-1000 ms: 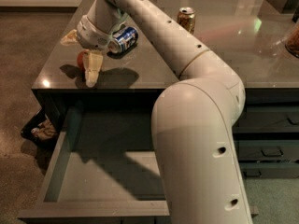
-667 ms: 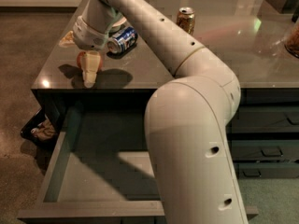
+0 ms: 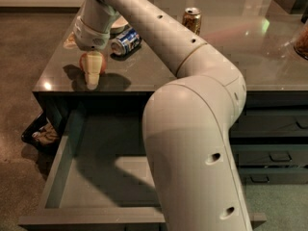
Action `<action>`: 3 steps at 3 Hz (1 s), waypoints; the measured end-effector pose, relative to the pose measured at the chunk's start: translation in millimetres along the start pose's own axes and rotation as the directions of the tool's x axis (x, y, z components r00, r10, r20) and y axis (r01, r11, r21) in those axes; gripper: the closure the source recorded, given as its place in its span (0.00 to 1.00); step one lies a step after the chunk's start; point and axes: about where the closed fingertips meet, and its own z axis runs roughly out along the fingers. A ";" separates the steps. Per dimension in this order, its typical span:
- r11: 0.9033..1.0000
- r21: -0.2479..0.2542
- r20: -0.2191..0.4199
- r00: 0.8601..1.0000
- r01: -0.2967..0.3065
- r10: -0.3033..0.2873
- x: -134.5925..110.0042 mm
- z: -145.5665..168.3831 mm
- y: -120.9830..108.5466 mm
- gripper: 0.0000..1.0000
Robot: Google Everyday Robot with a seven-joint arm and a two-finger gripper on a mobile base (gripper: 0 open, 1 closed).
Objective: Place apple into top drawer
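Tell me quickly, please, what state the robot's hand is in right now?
The hand is open beside the apple, above the countertop near its left front corner, not yet over the open top drawer.

Soda cans (image 3: 126, 41) on counter (image 3: 216, 66) to the right of gripper (image 3: 92, 81)

The arm (image 3: 192, 129) is covered in smooth, cream-white shells and is built from thick, rounded segments. A bulky, dome-like joint is seen in the foreground, and a slimmer, tube-shaped link (image 3: 154, 23) is joined to it at a thin seam. Small dark round holes are set in a row along the link, and a few more are sunk into the lower segment. The wrist is wrapped by a paler, greyish collar (image 3: 91, 32) marked with a small dark spot. The gripper (image 3: 92, 81), found over the left part of the countertop (image 3: 144, 76), is made of pale cream, tapering fingers (image 3: 92, 73), open beside the apple (image 3: 101, 64).
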 end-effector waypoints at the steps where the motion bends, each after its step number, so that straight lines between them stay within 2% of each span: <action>1: 1.000 -0.026 -0.052 0.999 -0.013 0.011 1.1 5.5 -1.0 0.00; 2: 1.000 -0.026 -0.052 0.999 -0.013 0.011 1.1 5.6 -1.0 0.00; 3: 0.999 -0.029 -0.092 0.996 -0.026 0.023 11.8 3.8 -1.9 0.00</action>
